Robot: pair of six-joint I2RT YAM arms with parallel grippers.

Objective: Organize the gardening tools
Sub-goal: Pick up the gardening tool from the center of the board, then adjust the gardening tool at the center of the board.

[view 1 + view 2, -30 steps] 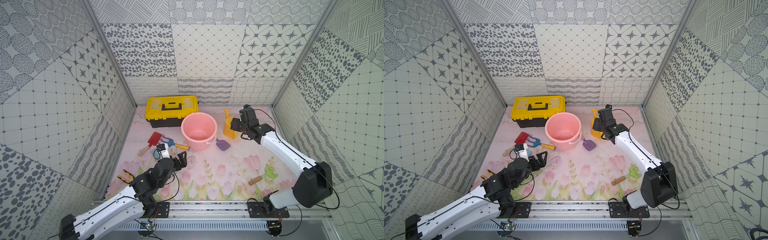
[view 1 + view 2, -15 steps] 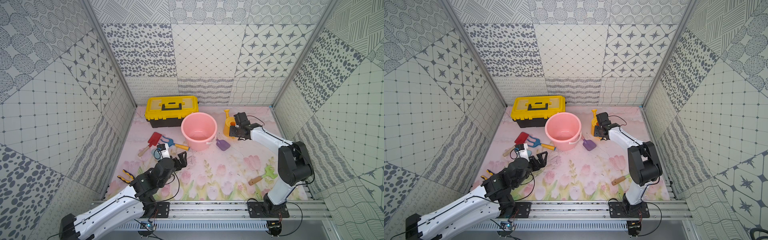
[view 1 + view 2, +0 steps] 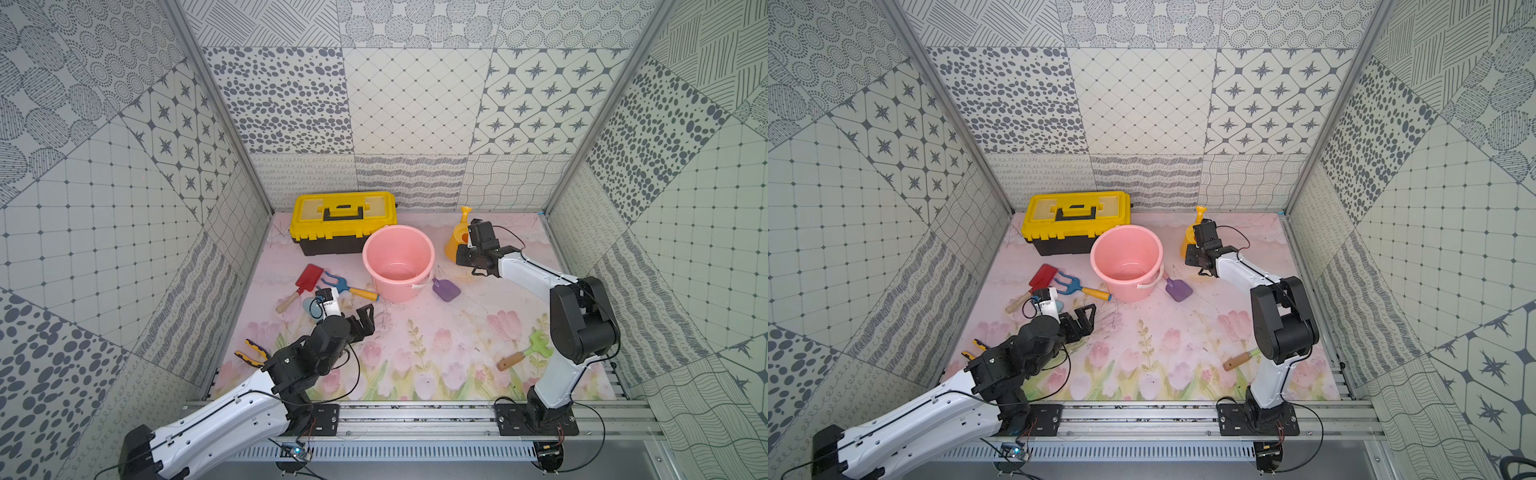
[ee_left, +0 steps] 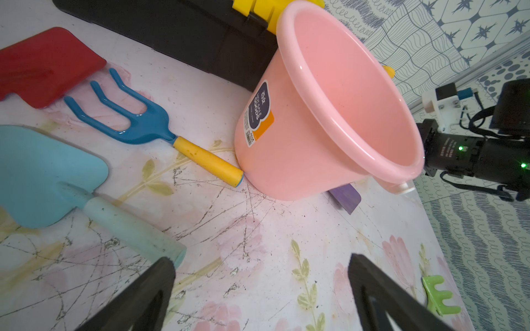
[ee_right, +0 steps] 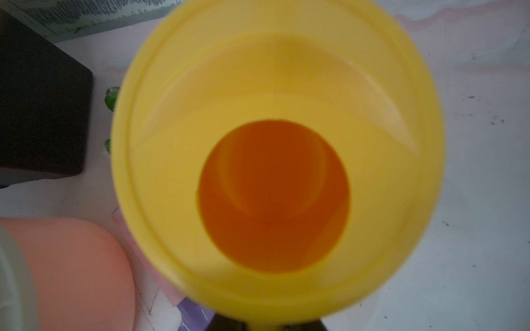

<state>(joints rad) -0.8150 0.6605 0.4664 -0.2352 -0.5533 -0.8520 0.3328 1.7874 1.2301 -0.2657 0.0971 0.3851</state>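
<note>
Bucket sticker (image 4: 259, 114): "HOT SALE GOODS"; left end effector (image 4: 259, 262) spread wide; right end effector (image 5: 266, 326): closure unclear.

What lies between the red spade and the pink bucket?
The blue rake: prongs beside the red spade, yellow handle reaching the pink bucket. Clearest in the left wrist view.

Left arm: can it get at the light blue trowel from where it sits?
Likely yes. The left gripper is open, close to the light blue trowel; the handle's end lies by one finger, nothing lying on it. The blue rake lies beside it, apart.
</note>
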